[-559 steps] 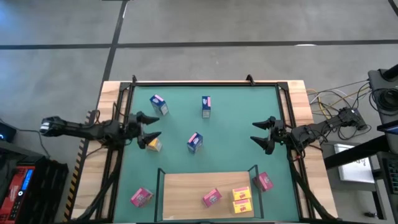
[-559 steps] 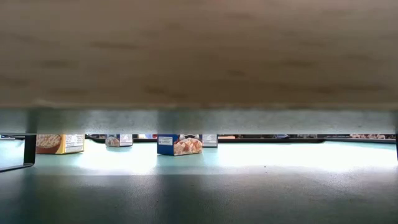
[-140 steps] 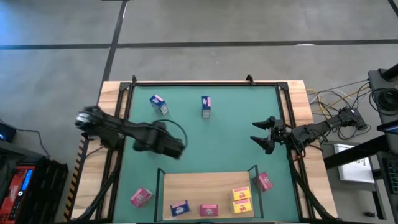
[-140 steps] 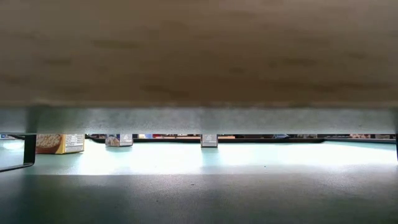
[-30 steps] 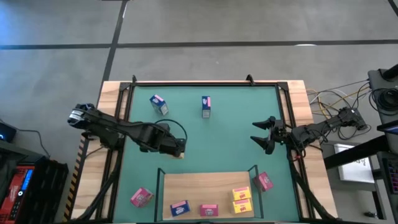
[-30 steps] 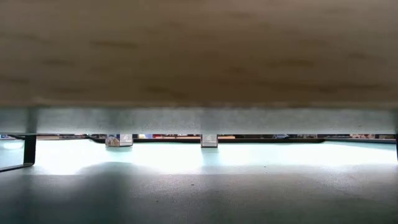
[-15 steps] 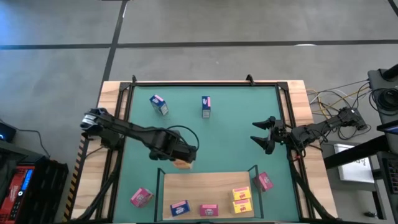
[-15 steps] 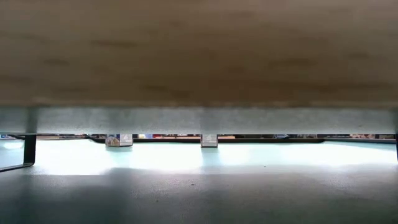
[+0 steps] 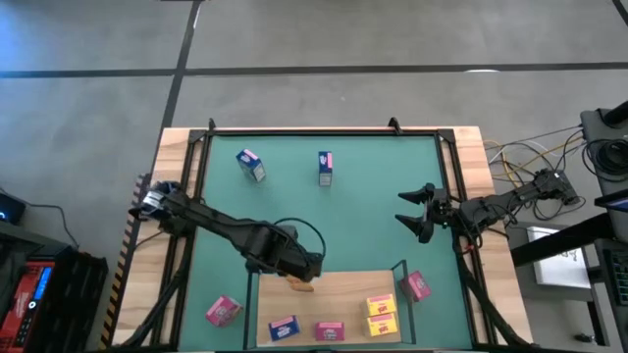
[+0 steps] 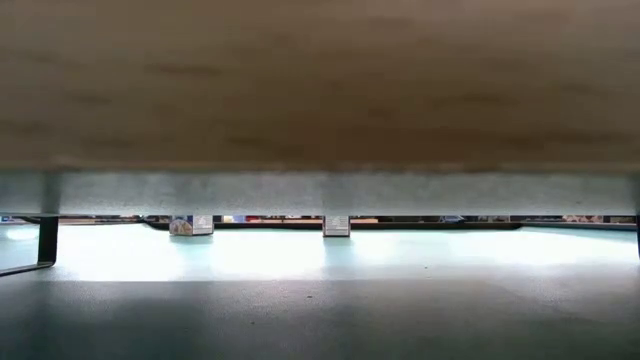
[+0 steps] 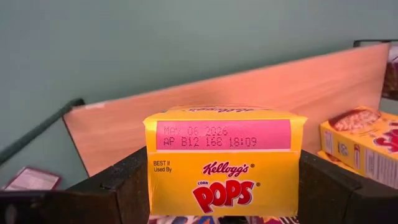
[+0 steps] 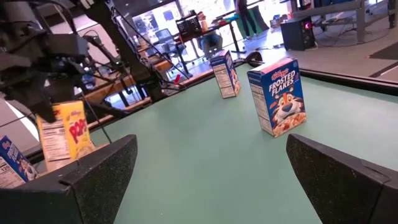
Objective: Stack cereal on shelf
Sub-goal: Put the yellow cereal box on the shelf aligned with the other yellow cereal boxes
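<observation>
My left gripper [image 9: 299,278] is shut on a yellow cereal box [image 11: 225,165] over the far edge of the light-wood shelf board [image 9: 334,292]. The right wrist view also shows that box [image 12: 64,135] under the left arm. On the board lie a blue box [image 9: 284,327], a pink box [image 9: 330,331] and two yellow boxes [image 9: 382,315]. Two blue boxes [image 9: 250,165] [image 9: 325,168] stand on their bases on the far part of the green mat. My right gripper [image 9: 417,213] is open and empty at the mat's right side. My left gripper pinches the yellow box between its two fingers, one on each narrow side [image 11: 149,180], just below the top flap with the pink date strip. The fingers [image 11: 115,190] come from above, slanting down. The box stays upright and is lifted clear over the board.
A pink box [image 9: 223,311] lies on the mat left of the board and another [image 9: 416,286] right of it. Thin dark posts [image 9: 403,267] stand at the board's corners. The low view shows only the board's underside [image 10: 320,80] and the far boxes [image 10: 337,225].
My left gripper has carried the yellow box from the mat's left-centre toward the near edge and to the right, until it is over the shelf board's far edge. The box stays upright in the hold. My right arm has kept still.
</observation>
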`<control>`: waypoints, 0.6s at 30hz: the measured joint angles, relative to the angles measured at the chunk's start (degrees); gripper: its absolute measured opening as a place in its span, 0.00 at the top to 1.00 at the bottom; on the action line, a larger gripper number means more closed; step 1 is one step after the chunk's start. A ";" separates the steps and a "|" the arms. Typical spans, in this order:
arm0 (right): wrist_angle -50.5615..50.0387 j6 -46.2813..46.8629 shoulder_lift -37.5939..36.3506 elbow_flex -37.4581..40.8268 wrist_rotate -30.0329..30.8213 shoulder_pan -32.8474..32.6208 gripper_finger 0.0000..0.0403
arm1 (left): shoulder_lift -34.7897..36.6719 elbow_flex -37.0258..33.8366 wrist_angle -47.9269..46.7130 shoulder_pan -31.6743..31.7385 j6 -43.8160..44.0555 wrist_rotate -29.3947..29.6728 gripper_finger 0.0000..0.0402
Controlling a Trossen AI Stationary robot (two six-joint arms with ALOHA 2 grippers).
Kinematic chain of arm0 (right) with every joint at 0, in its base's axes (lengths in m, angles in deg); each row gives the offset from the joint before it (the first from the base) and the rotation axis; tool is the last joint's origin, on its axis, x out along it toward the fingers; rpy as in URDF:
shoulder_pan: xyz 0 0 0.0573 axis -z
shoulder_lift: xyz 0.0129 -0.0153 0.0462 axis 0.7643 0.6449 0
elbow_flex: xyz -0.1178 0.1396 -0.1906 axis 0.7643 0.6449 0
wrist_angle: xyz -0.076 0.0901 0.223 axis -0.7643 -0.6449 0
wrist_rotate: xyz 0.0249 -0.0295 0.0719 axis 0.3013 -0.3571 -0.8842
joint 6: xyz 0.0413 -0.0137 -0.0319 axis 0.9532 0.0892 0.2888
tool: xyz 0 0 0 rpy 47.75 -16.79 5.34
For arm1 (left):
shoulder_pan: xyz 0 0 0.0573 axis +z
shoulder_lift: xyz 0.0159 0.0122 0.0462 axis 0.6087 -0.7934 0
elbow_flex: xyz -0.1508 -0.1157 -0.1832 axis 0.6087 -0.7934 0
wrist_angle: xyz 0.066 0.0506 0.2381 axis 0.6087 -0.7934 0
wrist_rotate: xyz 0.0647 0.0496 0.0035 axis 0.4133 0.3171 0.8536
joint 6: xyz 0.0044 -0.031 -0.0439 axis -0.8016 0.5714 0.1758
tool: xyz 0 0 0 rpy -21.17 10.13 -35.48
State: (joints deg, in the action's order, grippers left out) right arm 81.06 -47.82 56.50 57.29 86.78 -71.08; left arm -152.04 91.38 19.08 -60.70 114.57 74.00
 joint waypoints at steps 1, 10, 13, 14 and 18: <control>0.00 0.00 0.00 -0.02 0.00 0.00 0.01 | -0.87 1.38 -1.16 -0.20 0.35 0.00 0.31; 0.00 0.00 0.00 -0.01 0.01 0.02 0.01 | -11.32 16.08 -11.90 -0.77 2.15 0.13 0.30; 0.00 0.00 0.00 -0.01 0.01 0.01 0.01 | -14.59 20.81 -15.12 -0.85 2.08 0.16 0.30; 0.00 0.00 0.00 -0.01 0.00 0.00 0.01 | -15.61 22.28 -15.97 -0.88 2.08 0.17 0.30; 0.00 0.00 0.00 0.00 0.00 0.00 0.01 | -19.07 27.56 -16.86 -1.04 2.07 0.20 0.30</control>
State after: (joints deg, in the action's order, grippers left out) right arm 81.06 -47.82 56.50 57.29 86.78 -71.08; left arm -171.11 118.93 2.22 -61.74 116.64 74.20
